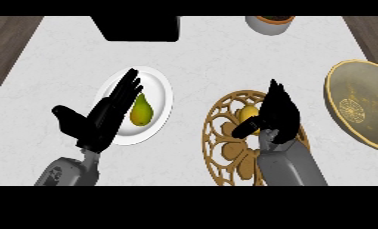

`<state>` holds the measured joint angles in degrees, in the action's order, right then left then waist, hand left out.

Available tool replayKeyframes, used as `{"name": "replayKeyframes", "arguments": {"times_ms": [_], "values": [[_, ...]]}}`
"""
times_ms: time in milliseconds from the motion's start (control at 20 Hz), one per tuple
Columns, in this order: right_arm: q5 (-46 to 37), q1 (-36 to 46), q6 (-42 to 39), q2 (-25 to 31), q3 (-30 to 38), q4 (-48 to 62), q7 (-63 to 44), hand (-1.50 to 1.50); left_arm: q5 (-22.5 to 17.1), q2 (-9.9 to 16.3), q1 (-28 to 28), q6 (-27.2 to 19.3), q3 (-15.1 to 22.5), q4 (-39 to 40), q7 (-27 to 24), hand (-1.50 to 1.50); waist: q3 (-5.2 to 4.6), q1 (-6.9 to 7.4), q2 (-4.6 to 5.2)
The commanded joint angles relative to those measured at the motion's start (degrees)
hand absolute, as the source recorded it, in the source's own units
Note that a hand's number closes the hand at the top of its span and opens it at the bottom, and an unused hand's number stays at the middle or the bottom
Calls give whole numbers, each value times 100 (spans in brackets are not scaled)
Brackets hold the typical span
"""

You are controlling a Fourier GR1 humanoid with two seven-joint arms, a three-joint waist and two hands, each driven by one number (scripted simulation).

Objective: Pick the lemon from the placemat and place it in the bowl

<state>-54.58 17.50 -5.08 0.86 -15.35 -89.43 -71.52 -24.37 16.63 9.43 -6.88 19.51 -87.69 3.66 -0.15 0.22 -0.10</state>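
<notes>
Head view: a white marble counter [214, 48] with a wooden strip at each side edge. A round tan openwork placemat [221, 145] lies right of centre. The lemon [248, 113] sits on the placemat's upper part, partly hidden by the right hand [275, 113]. That hand is just to the right of the lemon, its fingers extended along the fruit's right side and its thumb [247, 128] bent in across the lower edge; the digits partly close about the lemon, but whether they touch it cannot be told. The lemon is on the mat, not lifted.

The bowl [356, 102], tan with a patterned inside, stands at the right edge of the view, apart from the placemat and cut off by the frame.

Left of centre stands a white plate [161, 93] bearing a yellow-green pear [141, 111]. The left hand [103, 118] shows over the plate's left side, fingers straight and together, thumb spread to the left, holding nothing.

At the top edge are a black box-like object [140, 28] and a white pot with a brown rim [270, 23].
</notes>
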Motion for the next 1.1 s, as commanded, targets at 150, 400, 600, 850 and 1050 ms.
{"name": "replayKeyframes", "arguments": {"times_ms": [150,400,600,850,1050], "values": [[159,451,-695,-82,148,355,-1370,-150,181,-171,-134,53,94,149,-247,0,6,16,14],[149,420,-607,-82,41,444,-1371,-150,177,-188,119,-148,-100,89,102,0,7,-9,-2],[156,673,-48,-82,-135,1006,-1371,-150,351,-259,-336,68,148,47,-371,0,6,91,7],[123,501,16,-82,-190,1037,-1371,-150,153,-243,17,128,-147,151,-2,0,9,17,10],[-117,273,-230,-82,126,892,-1238,-150,255,-218,-71,18,-118,-205,133,0,12,-26,-14]]}}
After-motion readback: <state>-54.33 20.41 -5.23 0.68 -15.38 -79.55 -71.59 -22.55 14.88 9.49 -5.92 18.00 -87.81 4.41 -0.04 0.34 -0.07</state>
